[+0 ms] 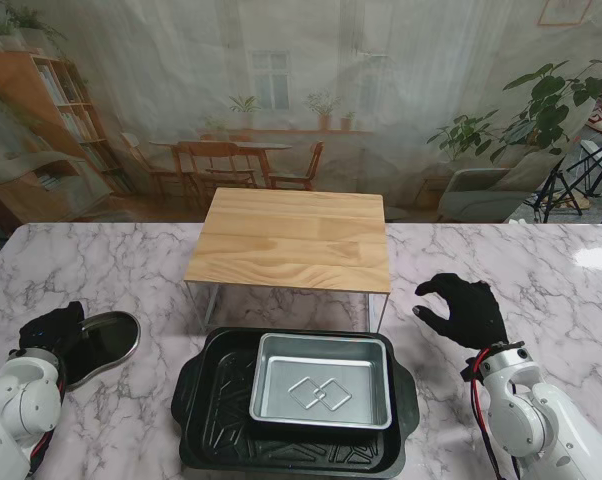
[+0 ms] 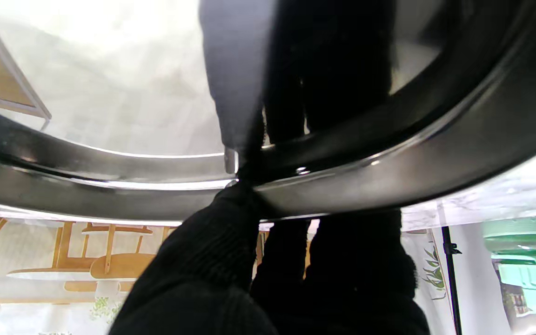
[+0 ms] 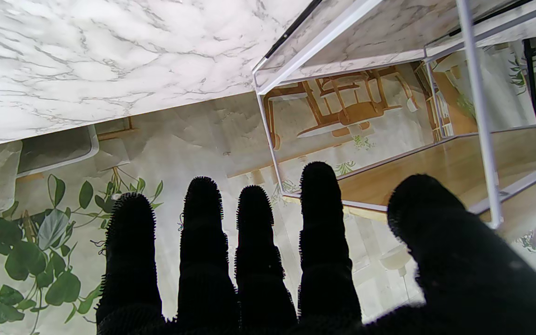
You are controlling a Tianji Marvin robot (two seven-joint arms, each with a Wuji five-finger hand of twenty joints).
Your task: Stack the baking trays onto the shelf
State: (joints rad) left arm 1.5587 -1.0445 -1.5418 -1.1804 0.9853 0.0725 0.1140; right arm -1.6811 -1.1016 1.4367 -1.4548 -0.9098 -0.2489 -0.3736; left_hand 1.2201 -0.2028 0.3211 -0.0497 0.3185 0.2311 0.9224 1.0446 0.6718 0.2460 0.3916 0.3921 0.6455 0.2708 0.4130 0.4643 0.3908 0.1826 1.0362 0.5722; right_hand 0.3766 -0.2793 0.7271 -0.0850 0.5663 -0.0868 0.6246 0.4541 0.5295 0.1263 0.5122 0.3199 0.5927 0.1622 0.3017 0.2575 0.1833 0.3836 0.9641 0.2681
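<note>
A small silver baking tray point(image 1: 321, 344) sits inside a large black baking tray point(image 1: 195, 398) on the marble table, near me at the middle. Just beyond them stands the shelf point(image 1: 293, 238), a wooden top on thin white legs. My left hand point(image 1: 49, 334) is at the near left, closing around the rim of a dark round pan point(image 1: 109, 338). In the left wrist view the thumb point(image 2: 221, 242) and fingers are closing around the round pan's rim point(image 2: 389, 177). My right hand point(image 1: 462, 309) hovers open to the right of the shelf, with its fingers point(image 3: 254, 242) spread and the shelf point(image 3: 454, 163) beside them.
The marble table point(image 1: 521, 270) stretches to both sides of the shelf. A printed backdrop of a room hangs behind the table. Tripod legs point(image 1: 566, 185) and a plant stand past the far right corner.
</note>
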